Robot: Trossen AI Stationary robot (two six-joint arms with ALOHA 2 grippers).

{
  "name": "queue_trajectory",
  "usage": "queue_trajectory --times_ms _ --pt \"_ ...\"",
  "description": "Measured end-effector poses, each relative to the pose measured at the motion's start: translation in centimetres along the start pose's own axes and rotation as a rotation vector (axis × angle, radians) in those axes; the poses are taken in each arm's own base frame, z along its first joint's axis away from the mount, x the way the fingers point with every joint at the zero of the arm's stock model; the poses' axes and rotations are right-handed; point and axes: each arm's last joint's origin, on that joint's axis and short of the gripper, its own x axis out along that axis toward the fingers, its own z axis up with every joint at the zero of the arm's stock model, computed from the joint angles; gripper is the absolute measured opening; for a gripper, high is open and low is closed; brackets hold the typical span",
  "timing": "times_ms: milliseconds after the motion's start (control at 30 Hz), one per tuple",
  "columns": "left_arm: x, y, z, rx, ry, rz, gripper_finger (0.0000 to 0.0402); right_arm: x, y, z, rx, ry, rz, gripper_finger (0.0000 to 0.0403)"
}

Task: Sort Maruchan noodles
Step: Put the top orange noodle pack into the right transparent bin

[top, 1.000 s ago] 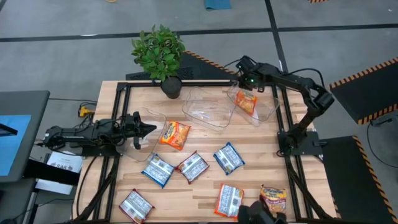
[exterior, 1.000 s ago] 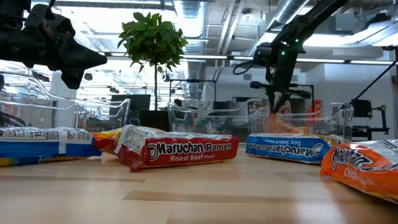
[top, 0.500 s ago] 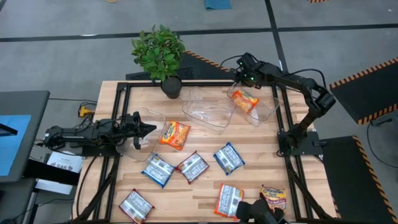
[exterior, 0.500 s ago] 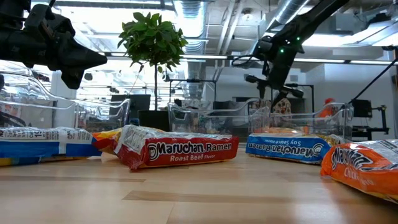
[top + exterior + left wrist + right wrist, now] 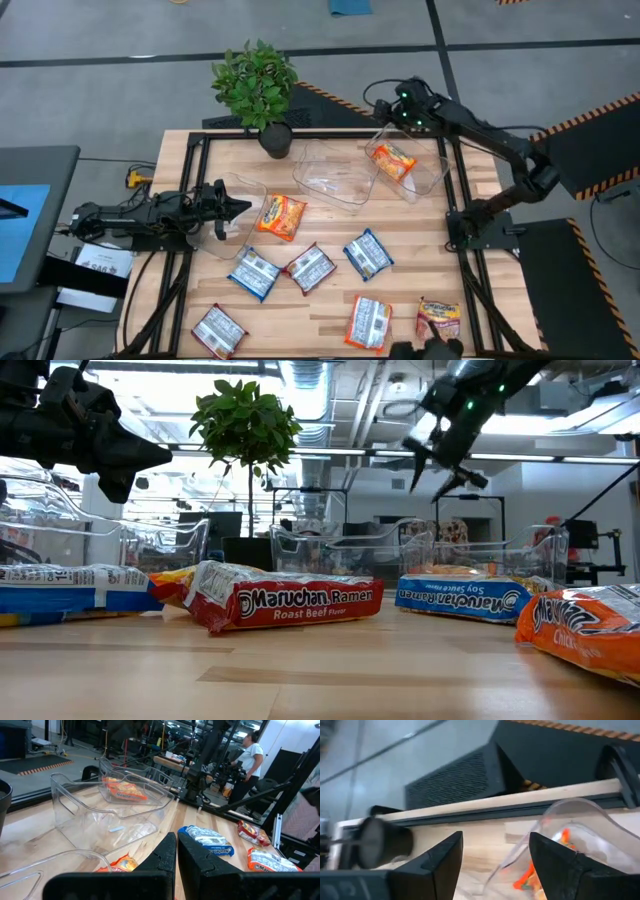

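Note:
My right gripper hangs open over the far rim of the far-right clear bin, with nothing between its fingers. An orange Maruchan noodle packet lies flat on that bin's floor. Several more packets lie flat on the table: an orange one, a blue-and-white one and a red-and-white one among them. My left gripper waits shut at the table's left, level, over the left clear bin.
An empty clear bin stands in the middle at the back. A potted plant stands at the far edge, left of the middle bin. A person stands in the room beyond the table. Bare wood lies between the middle bin and the packets.
My right gripper has opened and let go of the orange packet, which now lies flat in the far-right bin. The gripper has then risen out of the bin toward the far edge and tipped up closer to level.

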Motion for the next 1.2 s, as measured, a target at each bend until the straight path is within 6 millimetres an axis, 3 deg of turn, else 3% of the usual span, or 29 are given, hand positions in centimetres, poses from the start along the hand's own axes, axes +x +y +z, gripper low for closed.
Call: queue_trajectory --times_ms 267,700,1200 --pt "0.0 0.0 0.0 0.0 0.0 0.0 0.0 -3.6 2.8 -1.5 -0.105 -0.035 0.197 0.0255" --pt "0.0 0.0 0.0 0.0 0.0 0.001 0.0 -3.6 6.2 -4.8 -0.206 -0.005 0.358 0.0255" --pt "0.0 0.0 0.0 0.0 0.003 -0.007 0.0 -4.5 7.9 -5.1 -0.201 -0.07 0.5 0.0255"
